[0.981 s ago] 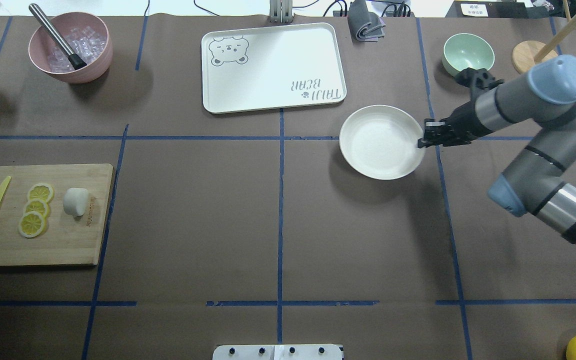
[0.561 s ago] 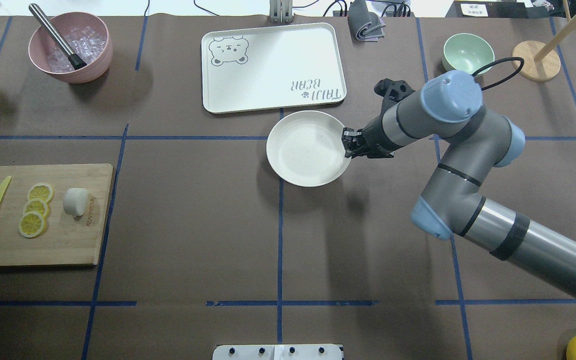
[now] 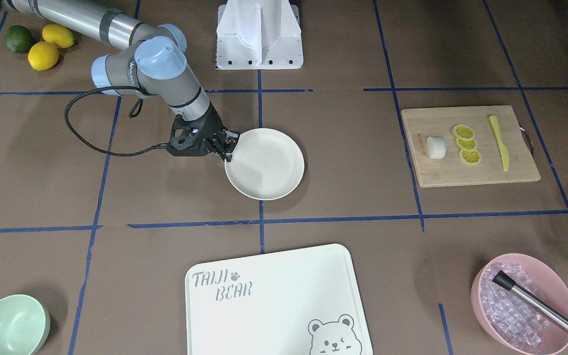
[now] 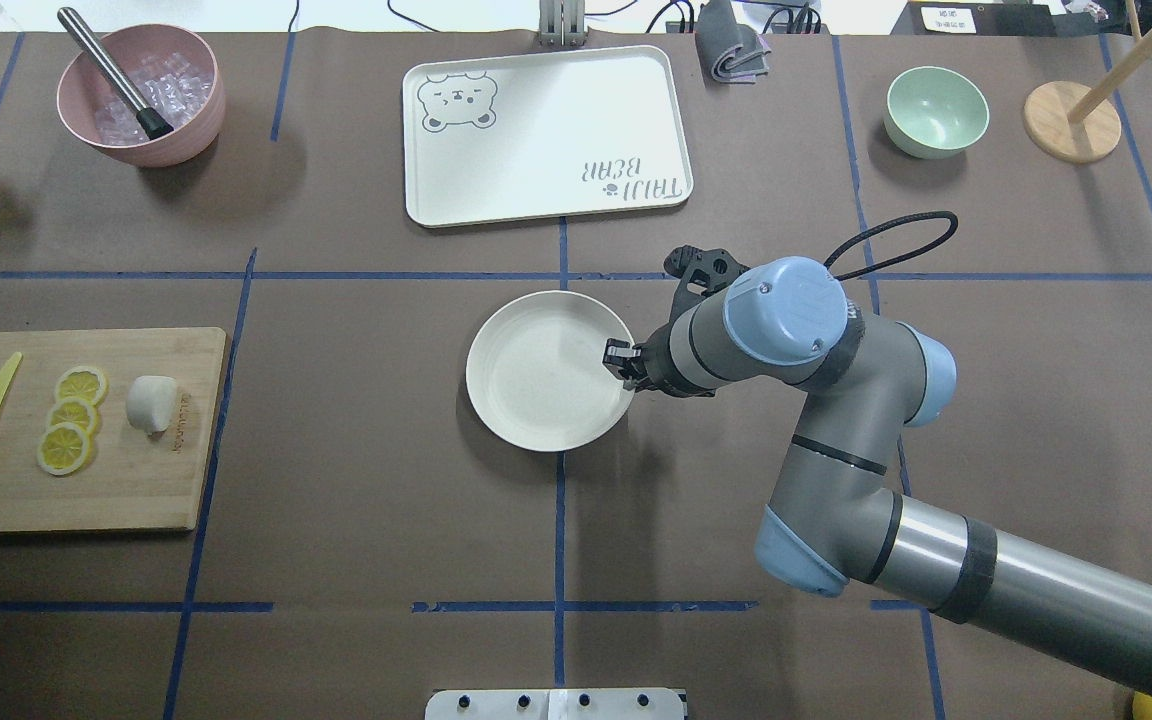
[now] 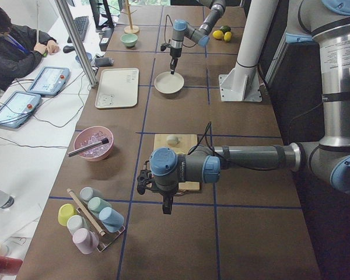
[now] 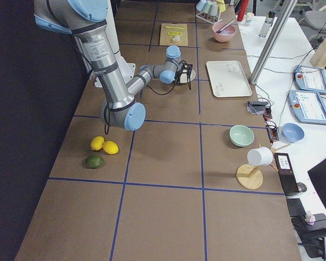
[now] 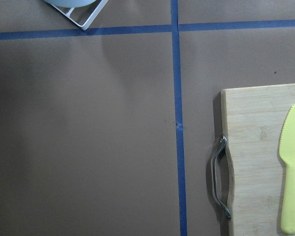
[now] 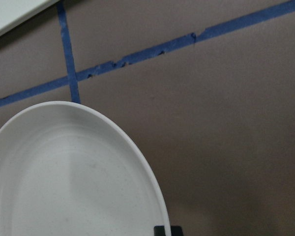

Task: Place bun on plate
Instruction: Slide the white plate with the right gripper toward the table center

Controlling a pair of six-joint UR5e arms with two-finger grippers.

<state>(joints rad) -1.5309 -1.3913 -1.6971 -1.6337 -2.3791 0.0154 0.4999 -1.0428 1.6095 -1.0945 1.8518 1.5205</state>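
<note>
The plate (image 4: 536, 390) is seen at the middle of the overhead view, held just above the brown bench (image 4: 356, 480). Its right rim is pinched by the right hand (image 4: 622, 362), whose fingers are clamped on that edge. The bun (image 4: 151, 403) is found at the left of the same view, lying on the wooden cutting board (image 4: 136, 490) just beside three lemon slices (image 4: 74, 416), well apart from the plate. The left hand (image 5: 165, 207) is shown only in the side view, hung above the bench near the board's end. Whether its fingers are apart or together cannot be told.
</note>
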